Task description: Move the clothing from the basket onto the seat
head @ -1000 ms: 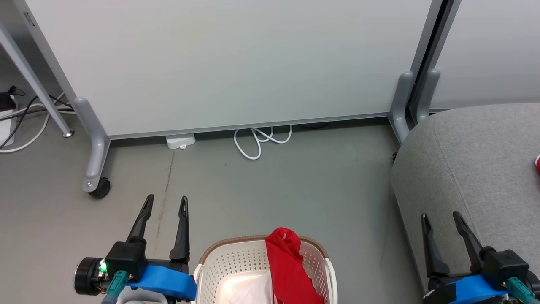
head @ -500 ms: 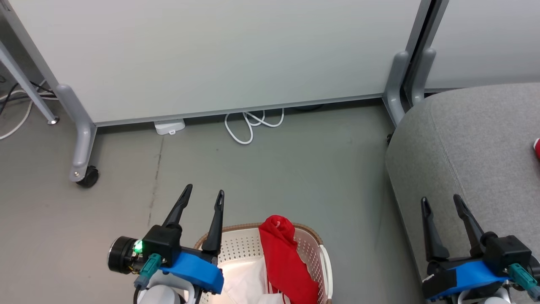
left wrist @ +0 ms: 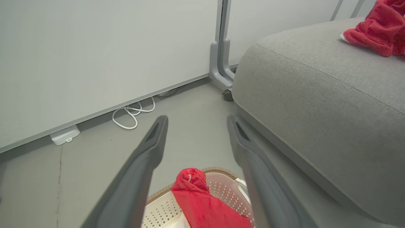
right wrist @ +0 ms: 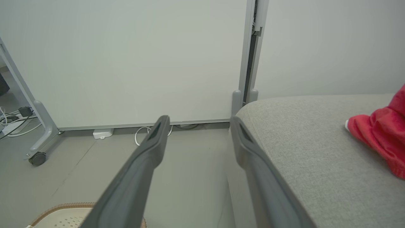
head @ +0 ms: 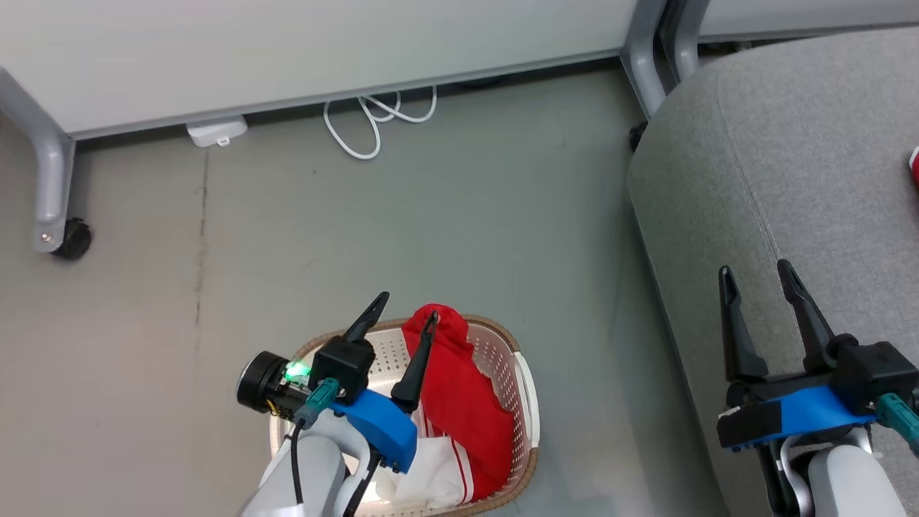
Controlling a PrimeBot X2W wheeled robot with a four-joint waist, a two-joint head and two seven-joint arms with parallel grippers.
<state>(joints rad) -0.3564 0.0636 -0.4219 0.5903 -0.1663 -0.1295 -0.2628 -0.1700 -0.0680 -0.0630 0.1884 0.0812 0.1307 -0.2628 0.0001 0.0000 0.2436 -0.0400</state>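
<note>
Left pincer point(head: 406, 307), spread and empty, hangs over the bright red, white-striped garment point(head: 459, 388) draped at the 12 o'clock rim of the cream perforated plastic basket point(head: 497, 359). A shallow pinch could catch that rim and drag the basket. Right pincer point(head: 754, 269), also spread, hovers over the grey upholstered seat point(head: 790, 179) at 3 o'clock.

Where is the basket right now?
In the head view the basket sits on the floor at bottom centre, below the left gripper, with the seat to its right.
</note>
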